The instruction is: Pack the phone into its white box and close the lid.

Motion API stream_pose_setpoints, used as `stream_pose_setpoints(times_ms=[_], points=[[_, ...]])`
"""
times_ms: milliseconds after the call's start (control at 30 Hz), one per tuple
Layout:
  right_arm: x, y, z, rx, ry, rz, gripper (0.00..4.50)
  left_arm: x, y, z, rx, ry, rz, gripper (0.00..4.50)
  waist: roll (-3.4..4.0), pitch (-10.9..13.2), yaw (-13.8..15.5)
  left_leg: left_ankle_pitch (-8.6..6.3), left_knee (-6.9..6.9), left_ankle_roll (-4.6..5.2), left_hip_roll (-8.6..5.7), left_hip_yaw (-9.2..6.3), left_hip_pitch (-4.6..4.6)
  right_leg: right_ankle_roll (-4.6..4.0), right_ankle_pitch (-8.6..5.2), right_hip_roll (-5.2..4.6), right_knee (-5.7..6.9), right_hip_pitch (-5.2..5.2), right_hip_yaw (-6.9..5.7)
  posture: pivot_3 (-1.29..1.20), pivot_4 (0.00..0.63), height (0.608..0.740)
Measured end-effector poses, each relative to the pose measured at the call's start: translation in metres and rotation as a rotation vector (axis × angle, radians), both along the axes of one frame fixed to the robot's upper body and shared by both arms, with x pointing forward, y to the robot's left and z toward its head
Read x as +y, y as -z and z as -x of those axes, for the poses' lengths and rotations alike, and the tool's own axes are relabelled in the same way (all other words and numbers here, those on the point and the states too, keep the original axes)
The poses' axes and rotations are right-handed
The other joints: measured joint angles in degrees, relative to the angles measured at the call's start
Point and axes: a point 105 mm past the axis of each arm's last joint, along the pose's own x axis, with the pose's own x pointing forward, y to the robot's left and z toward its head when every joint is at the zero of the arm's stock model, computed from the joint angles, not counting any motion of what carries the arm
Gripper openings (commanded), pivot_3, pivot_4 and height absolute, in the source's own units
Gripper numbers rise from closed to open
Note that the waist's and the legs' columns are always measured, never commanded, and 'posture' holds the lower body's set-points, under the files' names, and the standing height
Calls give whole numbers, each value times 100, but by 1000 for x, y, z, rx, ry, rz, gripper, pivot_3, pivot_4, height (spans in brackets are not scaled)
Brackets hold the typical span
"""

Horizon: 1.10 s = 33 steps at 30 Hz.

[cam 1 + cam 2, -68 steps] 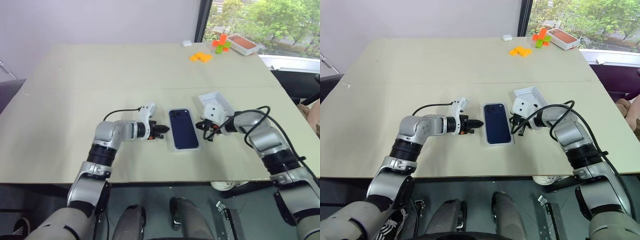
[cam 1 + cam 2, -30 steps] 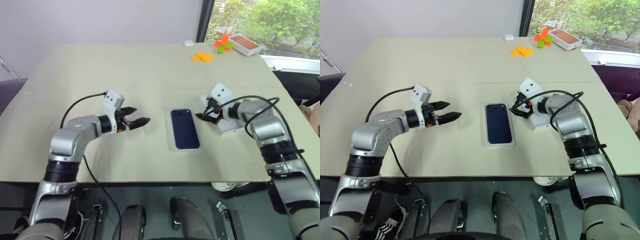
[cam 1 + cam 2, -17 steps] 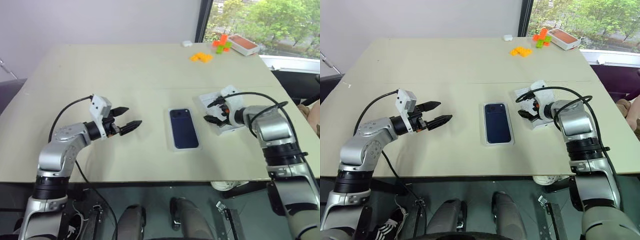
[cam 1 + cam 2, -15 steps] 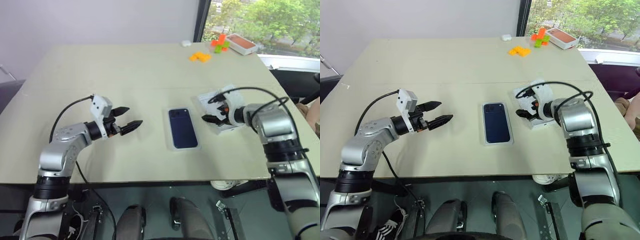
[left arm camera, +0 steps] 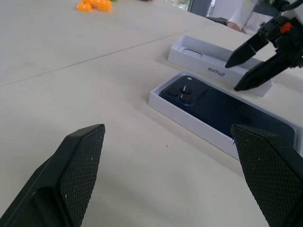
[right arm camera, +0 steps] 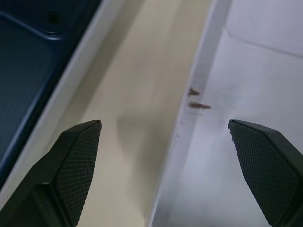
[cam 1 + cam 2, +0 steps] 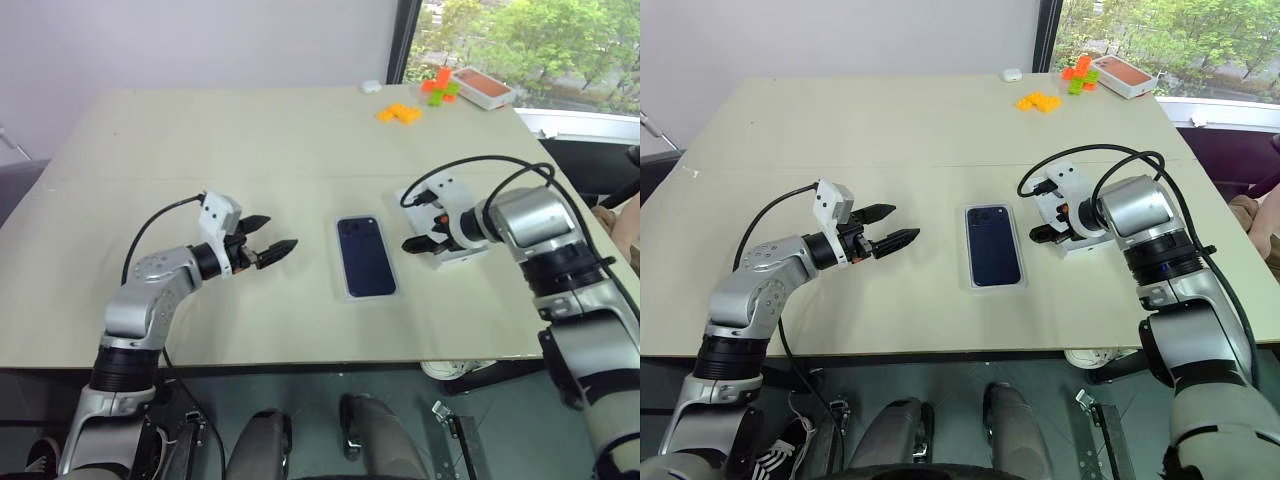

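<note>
The dark blue phone (image 7: 367, 258) lies camera side up inside the white box (image 5: 187, 118) at the middle of the table. Just right of it rests the lid (image 7: 462, 254), hollow side up. My right gripper (image 7: 412, 222) is open and tilted down over the lid's edge nearest the phone, one finger above the table gap, the other above the lid (image 6: 236, 118). Left of the box, my left gripper (image 7: 270, 248) is open and level a little above the table, pointing at the phone (image 5: 222, 111), with nothing between its fingers.
At the far right corner lie orange blocks (image 7: 400, 113), green and orange blocks (image 7: 440, 86), an orange-red flat box (image 7: 485, 88) and a small white object (image 7: 371, 87). The table's front edge (image 7: 300, 362) runs close below both arms.
The right gripper has rolled and tipped downward over the lid's edge. The left gripper has opened and moved up and away from the box.
</note>
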Motion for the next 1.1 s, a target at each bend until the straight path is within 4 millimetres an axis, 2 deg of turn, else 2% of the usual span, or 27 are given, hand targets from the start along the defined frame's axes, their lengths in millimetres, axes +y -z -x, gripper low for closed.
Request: stream_pose_setpoints(times_ms=[133, 367, 467, 567, 700, 900, 1100], points=[[4, -7, -7, -10, 16, -6, 4500, -3, 1, -1, 4, -14, 16, 4477, 0, 0, 7, 0, 0, 0, 4, -1, 0, 0, 0, 6, 2, 0, -3, 0, 150, 740], [1, 6, -5, 44, 34, 41, 4500, -2, 2, -3, 5, -34, 15, 4477, 0, 0, 15, -1, -1, 1, 2, 0, -3, 0, 0, 0, -2, -2, -2, 0, 150, 740], [6, 3, -9, 49, 51, 31, 3682, -3, 3, -3, 12, -37, 22, 4500, 0, 0, -7, -1, -1, 1, 3, 1, 0, -1, 1, 2, 1, -3, 2, 0, 150, 740], [10, -2, -12, 32, 48, 30, 2178, -4, 3, -3, 16, -37, 28, 4500, 0, 0, 7, 0, -1, 1, 5, 1, -1, -2, 1, 7, 1, -2, -2, 0, 150, 740], [11, 1, -12, 36, 49, 36, 32, -4, 4, -3, 19, -41, 31, 4500, 0, 0, 13, -1, -2, 1, 5, 1, -5, -1, 1, 4, -1, -4, -2, 0, 150, 740], [13, 5, -9, 39, 28, 93, 32, -5, 5, -3, 39, -42, 43, 4500, 0, 0, 8, -1, -1, 1, 4, 0, -1, -1, 1, 2, 0, -3, 1, 0, 150, 740], [14, 1, -14, 8, 72, 61, 32, -4, 6, -3, 54, -46, 47, 4500, 0, 0, -1, -1, -1, 1, 4, 1, -2, -2, 2, 4, 2, -5, 0, 0, 150, 740]])
